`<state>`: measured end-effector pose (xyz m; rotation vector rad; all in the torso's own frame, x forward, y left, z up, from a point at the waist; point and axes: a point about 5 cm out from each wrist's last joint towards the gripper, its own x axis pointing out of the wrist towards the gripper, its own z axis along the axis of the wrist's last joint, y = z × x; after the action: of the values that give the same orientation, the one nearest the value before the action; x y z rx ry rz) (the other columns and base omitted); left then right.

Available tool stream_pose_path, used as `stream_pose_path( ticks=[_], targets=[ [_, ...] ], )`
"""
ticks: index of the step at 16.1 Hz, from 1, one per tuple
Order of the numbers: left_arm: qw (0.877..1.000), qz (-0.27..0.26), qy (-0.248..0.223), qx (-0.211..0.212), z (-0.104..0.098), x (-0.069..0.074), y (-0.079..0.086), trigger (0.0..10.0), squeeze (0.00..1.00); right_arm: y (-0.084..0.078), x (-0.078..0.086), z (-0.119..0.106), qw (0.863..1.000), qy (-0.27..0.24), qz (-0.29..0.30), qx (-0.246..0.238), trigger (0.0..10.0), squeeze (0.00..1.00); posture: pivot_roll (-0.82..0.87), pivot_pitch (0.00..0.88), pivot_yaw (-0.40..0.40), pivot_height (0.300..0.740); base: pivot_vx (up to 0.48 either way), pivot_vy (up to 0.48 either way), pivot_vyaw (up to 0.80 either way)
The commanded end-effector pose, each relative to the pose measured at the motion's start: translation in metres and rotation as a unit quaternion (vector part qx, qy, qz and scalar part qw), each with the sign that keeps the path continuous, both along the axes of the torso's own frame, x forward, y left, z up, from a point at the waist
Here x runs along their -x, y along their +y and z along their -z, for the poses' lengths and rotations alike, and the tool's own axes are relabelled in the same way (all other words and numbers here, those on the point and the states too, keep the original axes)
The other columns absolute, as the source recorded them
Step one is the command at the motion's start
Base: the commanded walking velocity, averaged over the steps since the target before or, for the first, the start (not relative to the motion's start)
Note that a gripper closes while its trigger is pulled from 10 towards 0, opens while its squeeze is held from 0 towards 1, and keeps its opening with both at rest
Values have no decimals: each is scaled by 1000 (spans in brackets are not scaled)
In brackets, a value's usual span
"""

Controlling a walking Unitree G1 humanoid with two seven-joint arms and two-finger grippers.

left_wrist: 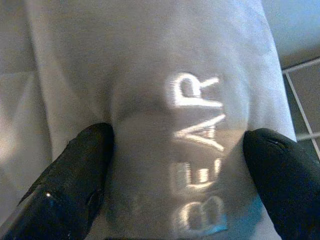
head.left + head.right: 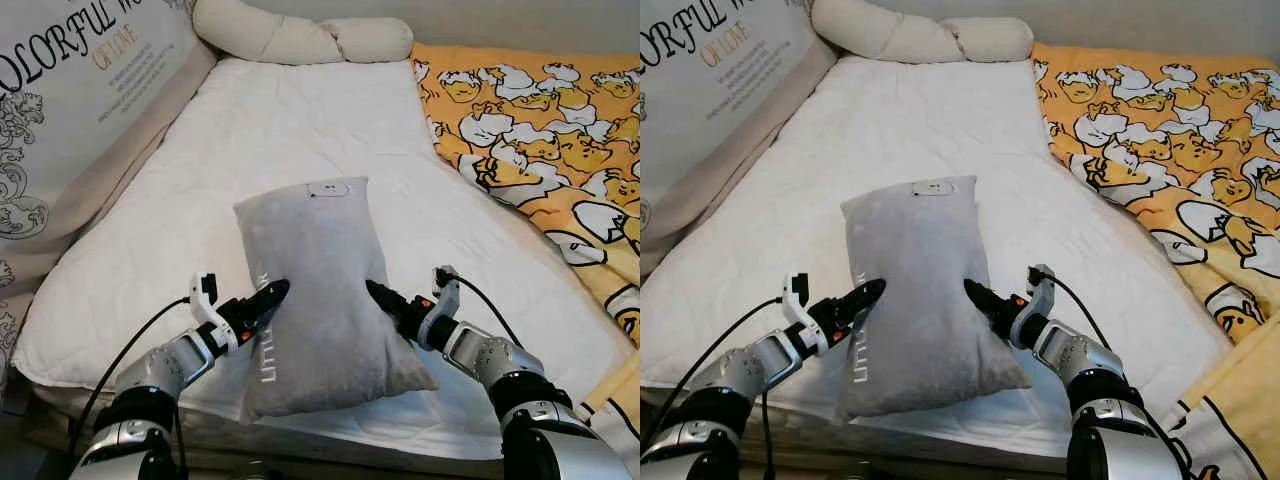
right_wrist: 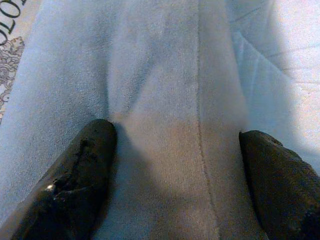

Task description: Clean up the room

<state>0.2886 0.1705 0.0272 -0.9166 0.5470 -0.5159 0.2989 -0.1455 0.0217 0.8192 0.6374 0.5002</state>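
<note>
I am pressing the pillow (image 2: 322,300) between both arms at the bed's (image 2: 250,140) near edge: left gripper (image 2: 268,297) and right gripper (image 2: 380,295), jaws apart, are digging into its opposite sides. Its long axis is running near to far.

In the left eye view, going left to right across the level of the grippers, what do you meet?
Left gripper → grey pillow → right gripper → white mattress → yellow duck-print blanket.
</note>
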Motion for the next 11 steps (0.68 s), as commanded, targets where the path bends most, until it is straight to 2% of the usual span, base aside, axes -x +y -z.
stream_pose_path(
  ticks=[1, 2, 3, 4, 5, 8, 11],
  targets=[
    [1000, 27, -2, -4, -1, -2, -9, 9059, 0, 11, -4, -6, 1000, -8, -26, -15, 0, 0, -66, 0, 40, 740, 0, 0, 0],
    [999, 38, 1, -34, 3, -2, -12, 7137, 0, 14, -3, -5, 999, -12, -34, -13, 0, 0, -66, 0, 39, 740, 0, 0, 0],
    [998, 37, 4, -48, 6, -2, -11, 2941, 0, 15, -2, -4, 999, -16, -34, -8, 0, 0, -66, 0, 39, 740, 0, 0, 0],
    [998, 33, 4, -44, 6, -3, -10, 1059, 0, 15, -2, -3, 999, -19, -32, -2, 0, 0, -62, 0, 37, 740, 0, 0, 0],
    [999, 32, 2, -38, 5, -3, -10, 118, 0, 15, -3, -3, 999, -22, -31, 2, 0, 0, -59, 0, 35, 740, 0, 0, 0],
    [997, 47, 5, -63, 11, 1, -10, 0, 0, 15, -1, 1, 999, -11, -37, 22, 0, 0, -54, 0, 35, 740, 0, 0, 0],
    [997, 41, 4, -61, 12, 1, -10, 0, 0, 14, -3, 1, 999, -21, -24, 31, 0, 0, -56, 0, 37, 740, 0, 0, 0]
  ],
)
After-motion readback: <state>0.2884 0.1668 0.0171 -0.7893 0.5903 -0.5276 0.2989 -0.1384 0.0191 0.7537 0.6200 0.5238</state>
